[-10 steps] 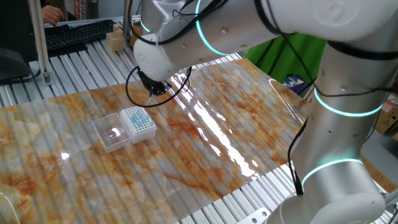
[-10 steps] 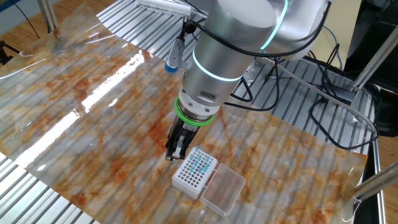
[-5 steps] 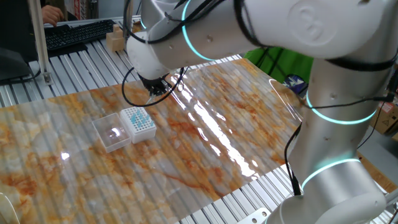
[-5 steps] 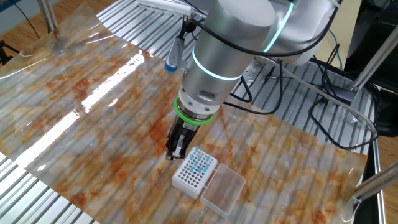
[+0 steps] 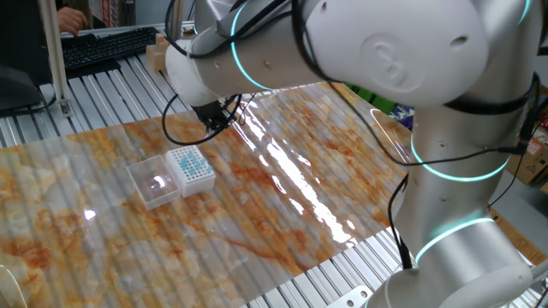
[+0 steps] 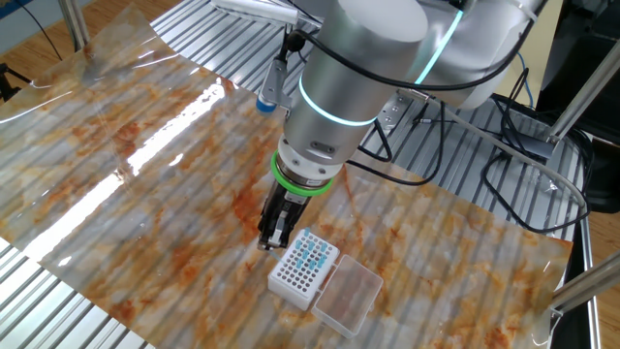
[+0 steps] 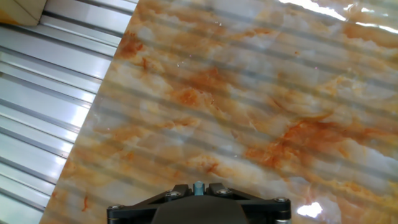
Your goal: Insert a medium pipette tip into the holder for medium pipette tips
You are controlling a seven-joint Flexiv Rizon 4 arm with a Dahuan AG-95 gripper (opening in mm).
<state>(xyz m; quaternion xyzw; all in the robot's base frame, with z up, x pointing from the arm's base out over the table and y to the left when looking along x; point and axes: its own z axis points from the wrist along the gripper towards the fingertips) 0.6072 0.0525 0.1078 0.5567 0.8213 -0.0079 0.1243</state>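
The holder for medium pipette tips (image 5: 190, 168) is a small white box with a grid of teal-dotted holes, and its clear lid (image 5: 152, 184) lies open beside it. It also shows in the other fixed view (image 6: 303, 268). My gripper (image 5: 211, 127) hangs just beyond the holder's far side, a little above the mat, with fingers pointing down (image 6: 271, 236). In the hand view the jaws stand close together (image 7: 198, 188) with a small teal-blue piece, the medium pipette tip (image 7: 198, 186), pinched between them. The holder is out of the hand view.
A marbled orange-and-white mat (image 5: 282, 197) covers a ribbed metal table (image 7: 43, 106). The mat's edge runs at the left of the hand view. A keyboard (image 5: 107, 44) and a small box (image 5: 158, 56) lie at the back. Cables (image 6: 513, 174) run at the right.
The arm's upper links have swung across the fixed view and the gripper has stayed in place. The holder and lid have not moved.
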